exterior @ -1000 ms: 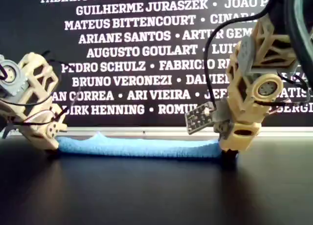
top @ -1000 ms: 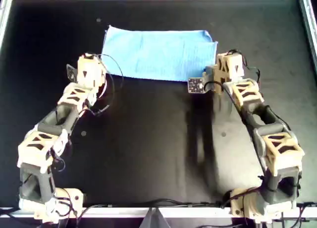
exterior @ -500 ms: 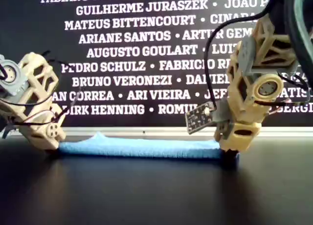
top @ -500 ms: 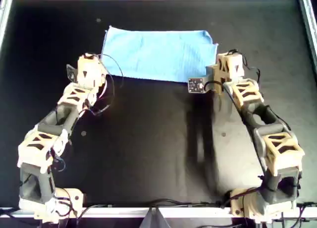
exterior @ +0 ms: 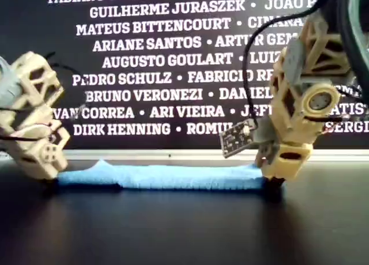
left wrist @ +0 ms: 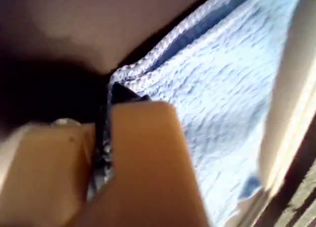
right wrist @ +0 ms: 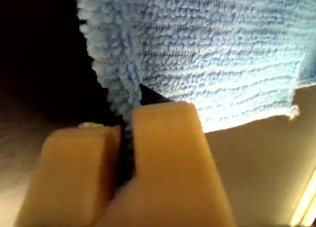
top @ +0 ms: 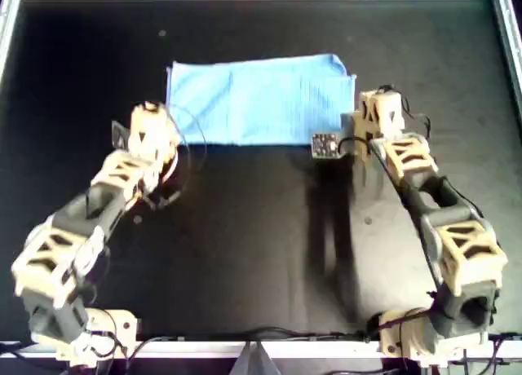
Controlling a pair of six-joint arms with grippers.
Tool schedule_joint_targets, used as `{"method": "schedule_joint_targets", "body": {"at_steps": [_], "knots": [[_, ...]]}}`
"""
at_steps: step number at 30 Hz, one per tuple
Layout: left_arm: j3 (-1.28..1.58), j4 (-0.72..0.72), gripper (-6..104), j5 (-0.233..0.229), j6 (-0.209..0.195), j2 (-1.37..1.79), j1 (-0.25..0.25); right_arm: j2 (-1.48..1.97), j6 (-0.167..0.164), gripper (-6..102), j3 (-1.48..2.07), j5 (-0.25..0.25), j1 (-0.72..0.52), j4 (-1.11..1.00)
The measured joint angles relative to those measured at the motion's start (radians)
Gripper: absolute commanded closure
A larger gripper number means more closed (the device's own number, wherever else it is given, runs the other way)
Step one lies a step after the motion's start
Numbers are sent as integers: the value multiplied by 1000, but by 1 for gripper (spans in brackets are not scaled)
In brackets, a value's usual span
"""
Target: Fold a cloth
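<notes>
Since the earlier frames your cloth (top: 259, 100) has slid a little toward the bottom of the overhead view, and the arm on that view's left has swung outward. You now have the light blue cloth lying as a wide, flat rectangle on the black table (top: 245, 244) (near its far edge in the overhead view), with a small raised peak at the exterior view's left end (exterior: 102, 165). Your left gripper (left wrist: 106, 138) has its jaws pressed together on the cloth's corner, with fabric pinched in the narrow slit between them. Your right gripper (right wrist: 126, 153) is likewise clamped on an edge of the cloth (right wrist: 197, 64), the pile bunching where it enters the jaws. From overhead the two grippers sit at the cloth's near corners, left gripper (top: 167, 130) and right gripper (top: 356, 129), though the fingertips themselves are probably hidden under the wrists there.
</notes>
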Motion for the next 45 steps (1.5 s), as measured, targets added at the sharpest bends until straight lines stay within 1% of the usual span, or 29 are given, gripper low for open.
{"method": "schedule_joint_targets", "body": {"at_steps": [8, 13, 19, 23, 26, 33, 40, 43, 45], "knots": [[264, 2, 99, -3, 0, 215, -6, 221, 0, 96, 284, -12, 12, 0], [405, 3, 99, -3, 0, 359, -43, 370, 0, 96, 457, -11, 14, 0], [543, 3, 99, -6, 0, 512, -106, 540, -5, 96, 629, 2, 14, 0], [617, 3, 99, -6, 0, 572, -129, 630, -5, 96, 721, 0, 14, 0], [649, 3, 99, -6, 0, 574, -133, 667, -5, 96, 762, -12, 15, 0], [676, 3, 97, 0, 0, 575, -137, 680, -3, 95, 782, -12, 15, 0], [676, 3, 86, 0, 0, 575, -137, 680, -2, 95, 782, -12, 15, 0], [676, 3, 75, 0, 0, 575, -137, 680, -2, 91, 782, 2, 12, 0], [678, 3, 64, 0, -2, 575, -137, 680, -2, 82, 782, 0, 11, 0]]}}
